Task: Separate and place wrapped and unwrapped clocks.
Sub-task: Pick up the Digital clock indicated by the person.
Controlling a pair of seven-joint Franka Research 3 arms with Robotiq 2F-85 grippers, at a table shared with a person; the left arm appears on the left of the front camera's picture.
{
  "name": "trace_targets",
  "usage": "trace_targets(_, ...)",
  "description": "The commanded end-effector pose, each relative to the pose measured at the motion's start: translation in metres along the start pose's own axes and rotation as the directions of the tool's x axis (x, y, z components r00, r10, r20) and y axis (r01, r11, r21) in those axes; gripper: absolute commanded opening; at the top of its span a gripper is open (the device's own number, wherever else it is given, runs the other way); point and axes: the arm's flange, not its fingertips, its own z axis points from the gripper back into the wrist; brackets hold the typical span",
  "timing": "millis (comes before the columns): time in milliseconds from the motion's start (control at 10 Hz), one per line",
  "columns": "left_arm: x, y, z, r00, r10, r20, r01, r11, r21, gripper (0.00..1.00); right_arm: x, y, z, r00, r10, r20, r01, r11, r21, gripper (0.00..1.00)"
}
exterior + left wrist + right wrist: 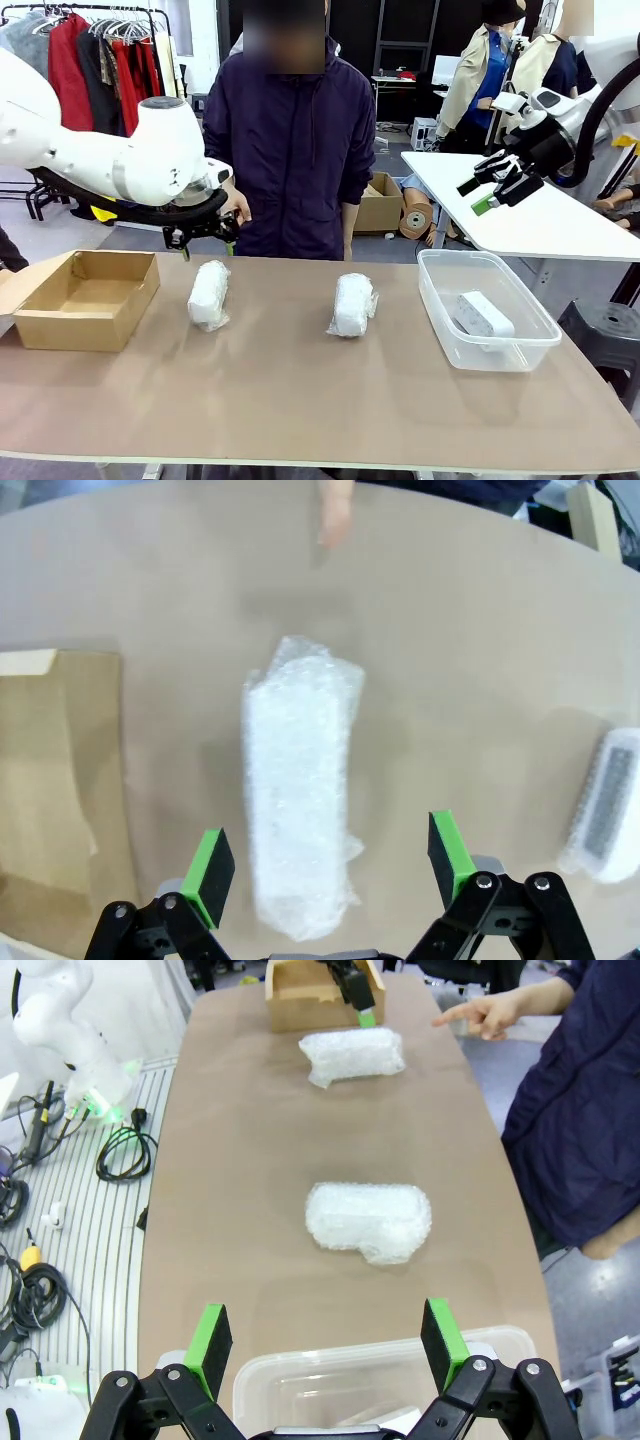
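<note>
- Front view: the left jaws are hanging apart over the counter's (300, 400) far edge, just above the left wrapped clock (208, 294). The middle wrapped clock (352, 304) is lying mid-counter. The bare clock (483, 313) is sitting in the tub (436, 300) near the right edge. A box (85, 300) is sitting at the left edge. The right jaws are hanging apart, raised above the tub.
- Left wrist view: the left wrapped clock (300, 780) is lying below, between the green pads (213, 865), apart from both.
- Right wrist view: the right jaws are gaping over the tub (300, 1380). A person's hand (490, 1015) is pointing towards the left wrapped clock (353, 1057).
</note>
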Motion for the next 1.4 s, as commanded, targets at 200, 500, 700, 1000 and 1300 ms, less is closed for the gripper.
trace_targets(200,0.017,0.010,-0.026,0.989,-0.098,-0.107,0.099,0.995,-0.002,1.00,0.003,0.000,0.002,1.000,0.005,0.003,-0.005,1.000,0.003,1.00)
trace_targets(500,0.020,0.022,-0.044,0.975,-0.155,-0.158,0.161,0.987,0.023,1.00,0.003,0.000,0.002,1.000,0.005,0.003,-0.005,1.000,0.003,1.00)
trace_targets(700,0.018,0.022,-0.054,0.967,-0.161,-0.195,0.167,0.986,0.014,1.00,0.003,0.000,0.002,1.000,0.005,0.003,-0.005,1.000,0.003,1.00)
trace_targets(1000,0.016,0.021,-0.071,0.958,-0.187,-0.217,0.193,0.981,0.010,1.00,0.003,0.000,0.002,1.000,0.005,0.003,-0.005,1.000,0.003,1.00)
trace_targets(1300,0.013,0.021,-0.084,0.950,-0.195,-0.245,0.202,0.979,0.004,1.00,0.003,0.000,0.002,1.000,0.005,0.003,-0.005,1.000,0.003,1.00)
